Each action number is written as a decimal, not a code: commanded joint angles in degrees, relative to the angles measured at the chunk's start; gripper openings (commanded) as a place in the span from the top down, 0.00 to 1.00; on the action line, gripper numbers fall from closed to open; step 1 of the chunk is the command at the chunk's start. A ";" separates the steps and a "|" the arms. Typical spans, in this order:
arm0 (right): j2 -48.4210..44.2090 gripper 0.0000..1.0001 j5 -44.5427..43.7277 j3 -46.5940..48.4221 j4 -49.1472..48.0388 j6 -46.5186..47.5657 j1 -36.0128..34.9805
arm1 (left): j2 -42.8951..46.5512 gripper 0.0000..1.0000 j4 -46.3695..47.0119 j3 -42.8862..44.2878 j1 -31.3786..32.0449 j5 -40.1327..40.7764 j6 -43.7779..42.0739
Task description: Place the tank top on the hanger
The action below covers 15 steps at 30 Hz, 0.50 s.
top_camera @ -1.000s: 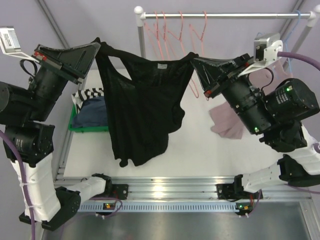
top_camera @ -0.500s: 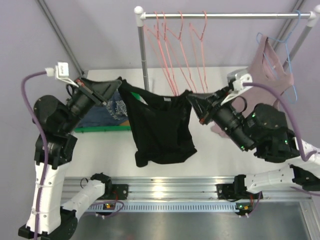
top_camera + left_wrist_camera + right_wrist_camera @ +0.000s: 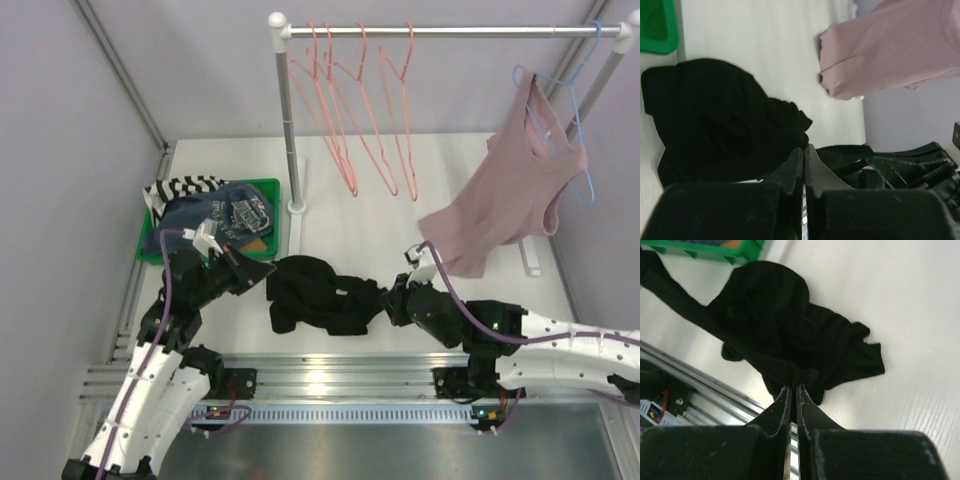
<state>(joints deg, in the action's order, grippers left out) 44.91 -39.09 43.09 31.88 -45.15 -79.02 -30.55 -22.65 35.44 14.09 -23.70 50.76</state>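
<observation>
The black tank top (image 3: 322,296) lies crumpled on the white table near the front edge. My left gripper (image 3: 264,272) is low at its left end and shut on a pinch of its fabric; in the left wrist view the tips (image 3: 804,149) meet the black cloth (image 3: 715,125). My right gripper (image 3: 386,300) is low at its right end, also shut on a fold; the tips (image 3: 792,388) pinch the cloth (image 3: 790,330). Four salmon-pink wire hangers (image 3: 352,110) hang on the rail (image 3: 450,32) at the back.
A green bin (image 3: 262,188) with a blue printed shirt (image 3: 225,212) and striped cloth sits at the left. A dusty-pink tank top (image 3: 510,190) hangs on a light blue hanger (image 3: 580,140) at the right. The rack's post (image 3: 290,140) stands behind the tank top. The aluminium rail (image 3: 320,375) runs along the front.
Both arms have come down from high above the table. The tank top, held stretched and hanging between the grippers before, now lies bunched on the table between them.
</observation>
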 commanded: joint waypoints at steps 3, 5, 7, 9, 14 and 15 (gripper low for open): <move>-5.70 1.00 20.51 -9.68 -13.84 -1.01 15.10 | -1.52 1.00 8.93 -7.48 1.38 -5.03 3.29; -5.18 1.00 28.43 -11.27 -16.92 1.89 21.35 | -2.93 0.99 11.22 -8.89 3.13 -5.13 3.38; -3.43 1.00 34.83 -11.45 -18.95 4.26 25.56 | -5.74 0.98 13.16 -9.95 6.80 -2.77 3.03; -2.11 1.00 37.67 -12.06 -22.01 4.89 27.51 | -8.98 0.95 15.60 -10.30 12.42 -0.22 2.76; -0.70 1.00 44.62 -14.52 -26.60 5.16 32.43 | -15.84 0.84 19.40 -10.30 20.01 6.56 2.41; -0.70 1.00 45.41 -14.87 -26.78 4.98 32.88 | -16.56 0.81 19.92 -10.57 20.19 6.65 2.32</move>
<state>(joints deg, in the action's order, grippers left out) 44.03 -1.06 29.28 11.75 -41.17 -48.16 -44.99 -10.00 25.56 32.93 -20.88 52.71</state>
